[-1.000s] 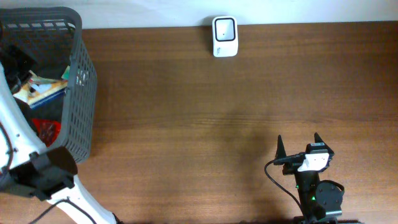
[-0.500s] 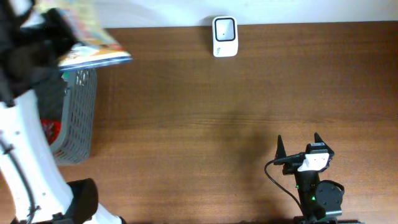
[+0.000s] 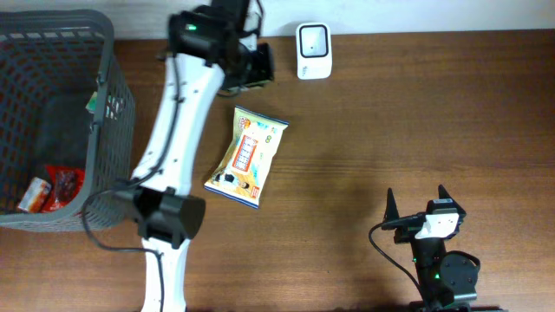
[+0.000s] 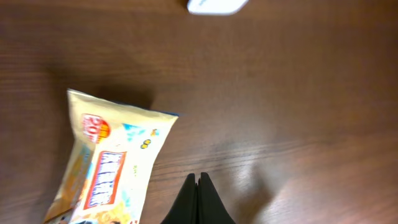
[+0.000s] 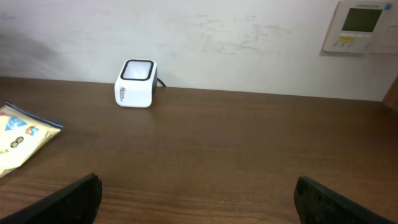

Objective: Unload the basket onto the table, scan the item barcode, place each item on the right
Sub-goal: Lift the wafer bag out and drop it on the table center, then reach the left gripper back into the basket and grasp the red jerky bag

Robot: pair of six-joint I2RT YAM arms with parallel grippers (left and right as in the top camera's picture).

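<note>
Counter (image 3: pixel 416 113): dark wood grain, pale wall along its far edge.

Item: 1 snack packet (image 3: pixel 247 156), yellow with blue trim and a red label, lies flat on the counter, printed face up, long axis tilted slightly off vertical in the overhead view. It sits right of the basket (image 3: pixel 117 113) and nearer the robot than the scanner (image 3: pixel 313 39), well apart from both. Barcode not visible on the upward face.

Scanner: small white box with a dark window, at the far edge of the counter against the wall.

Left arm (image 3: pixel 184 104): stretched out toward the far edge, its wrist just left of the scanner. Left jaws closed, tips pressed together with nothing between them; the wrist view shows the packet down on the counter off to one side, not touching them.

Right arm (image 3: pixel 442 269): near edge, right side. Right jaws wide open and empty, fingertips (image 5: pixel 78 198) spread at the frame's lower corners.

Basket: grey mesh, far left; 1 red packet (image 3: pixel 62 184) inside.
</note>
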